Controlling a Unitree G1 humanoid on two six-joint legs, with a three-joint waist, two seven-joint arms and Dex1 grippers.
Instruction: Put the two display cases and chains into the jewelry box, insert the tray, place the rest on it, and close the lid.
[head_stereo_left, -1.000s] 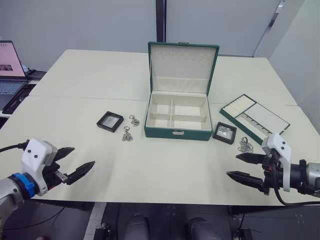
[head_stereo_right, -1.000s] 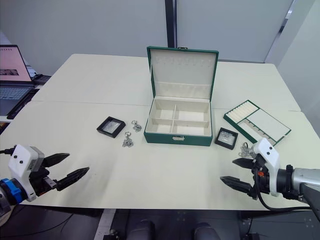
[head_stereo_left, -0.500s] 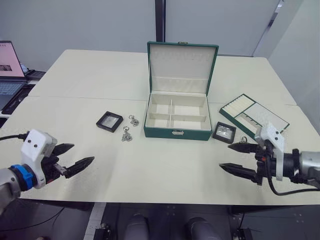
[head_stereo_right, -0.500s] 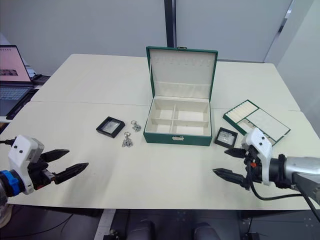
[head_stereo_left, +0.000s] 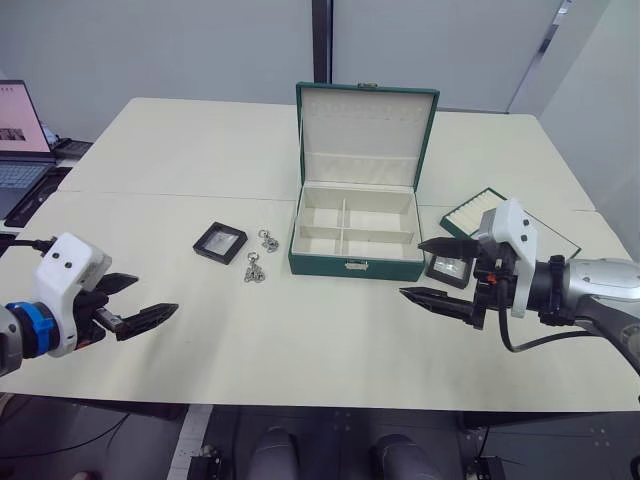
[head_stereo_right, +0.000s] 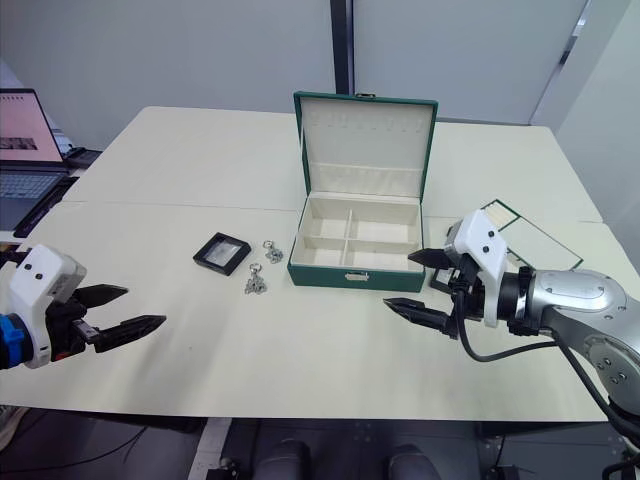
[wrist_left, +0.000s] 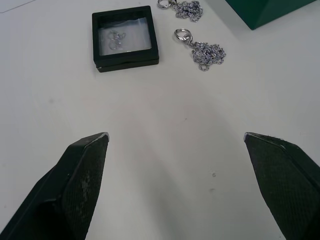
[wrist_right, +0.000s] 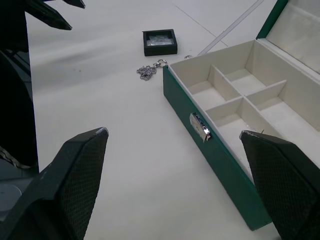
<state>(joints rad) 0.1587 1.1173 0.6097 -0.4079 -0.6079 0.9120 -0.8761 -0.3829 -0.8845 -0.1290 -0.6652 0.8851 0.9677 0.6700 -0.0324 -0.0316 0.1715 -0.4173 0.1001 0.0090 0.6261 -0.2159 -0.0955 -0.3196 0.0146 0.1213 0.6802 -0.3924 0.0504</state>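
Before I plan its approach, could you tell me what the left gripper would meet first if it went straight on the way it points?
Judging by the wrist view, the left gripper would first cross bare table, then probably reach the display case.

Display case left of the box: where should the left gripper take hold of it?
Pinch the display case across two opposite outer edges of its black frame, coming straight down from above. It lies flat on the table, so only its sides offer purchase. The left gripper is open and probably wide enough; the chains lie apart, clear of a descent.
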